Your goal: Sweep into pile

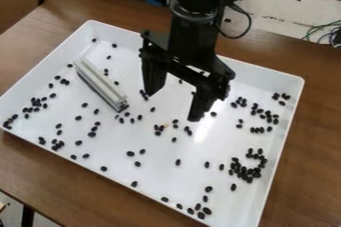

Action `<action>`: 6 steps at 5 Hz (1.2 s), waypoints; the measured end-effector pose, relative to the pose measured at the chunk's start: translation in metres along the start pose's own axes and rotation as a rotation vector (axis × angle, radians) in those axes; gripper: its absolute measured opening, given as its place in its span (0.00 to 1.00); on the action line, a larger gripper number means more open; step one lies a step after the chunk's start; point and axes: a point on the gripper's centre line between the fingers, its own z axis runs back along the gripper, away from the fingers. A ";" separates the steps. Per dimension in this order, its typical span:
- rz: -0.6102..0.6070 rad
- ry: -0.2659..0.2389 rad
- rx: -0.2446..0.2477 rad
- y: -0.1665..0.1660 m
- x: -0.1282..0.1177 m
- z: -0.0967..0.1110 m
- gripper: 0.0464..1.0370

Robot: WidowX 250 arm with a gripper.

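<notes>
camera view: the fingers (pixel 201 105) are held wide apart, gripping nothing, with the gripper (pixel 173 107) poised above the white tray (pixel 160 183). small black beans (pixel 178 162) are scattered beneath and around it, bunched most thickly near the tray's right side. a pale bar (pixel 100 81) is laid at a slant in the tray's left part. the tray is supported by the wooden bench (pixel 40 171).

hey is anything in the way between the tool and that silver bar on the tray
Nothing tall that I can see, only a few loose black beans on the white tray between the tool and the silver bar.
</notes>
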 end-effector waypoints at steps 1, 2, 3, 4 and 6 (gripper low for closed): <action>0.009 0.032 0.007 0.001 -0.002 -0.010 0.96; 0.229 -0.049 0.041 0.025 0.017 -0.017 0.96; 0.496 -0.101 0.085 0.058 0.030 -0.026 0.96; 0.745 -0.136 0.083 0.097 0.041 -0.037 0.96; 1.104 -0.141 0.015 0.166 0.036 -0.057 0.96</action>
